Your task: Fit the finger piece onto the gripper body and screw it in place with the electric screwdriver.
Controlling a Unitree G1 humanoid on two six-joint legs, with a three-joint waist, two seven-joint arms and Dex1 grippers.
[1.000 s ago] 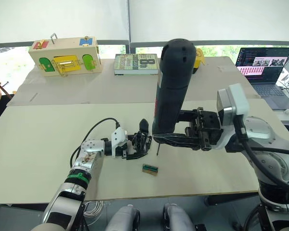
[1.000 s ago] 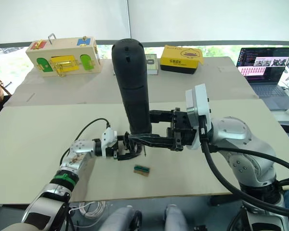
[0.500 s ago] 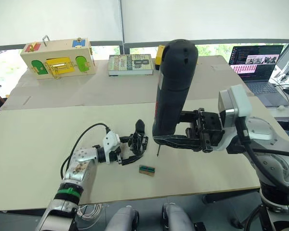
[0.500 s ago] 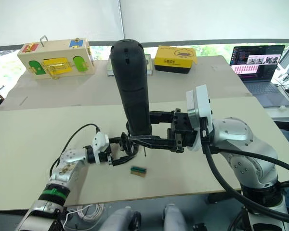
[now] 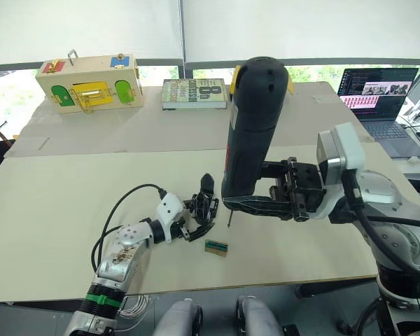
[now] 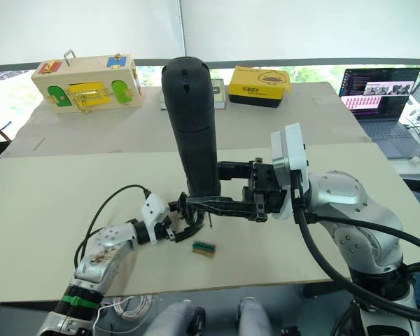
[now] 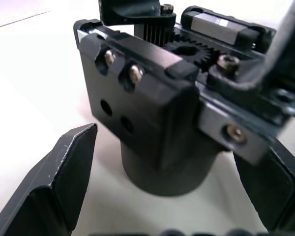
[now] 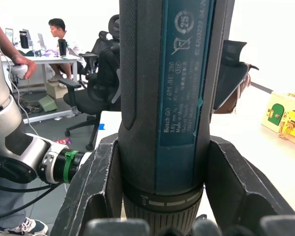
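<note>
I have the right gripper [image 5: 232,204] clamped on the electric screwdriver [image 5: 250,126], its jaws pressed against both sides of the tool's lower barrel, as the right wrist view shows with a black finger [image 8: 96,187] on either side of the dark body. The screwdriver stands nearly upright above the surface [image 5: 56,203], rounded end up, its thin metal bit pointing down just beside the gripper body [image 5: 204,208] and not visibly touching it. The gripper body sits on the pale surface near the front edge, one pointed black finger rising from it. My left gripper [image 5: 194,225] lies low on the surface, reaching in from the left, with its jaws spread wide around the gripper body: in the left wrist view the two black fingers [image 7: 59,182] flank the round base with light gaps on both sides, so I see no contact there. That view also shows the body's toothed gear and screw heads on top. I cannot tell from these views whether the finger piece is the one already standing on the body. A small green-topped block [image 5: 217,246] lies on the surface just in front of the gripper body, apart from it. Well behind are a wooden latch box [image 5: 91,80], a book [image 5: 194,93], a yellow box [image 6: 260,85] and a laptop [image 5: 378,91].
</note>
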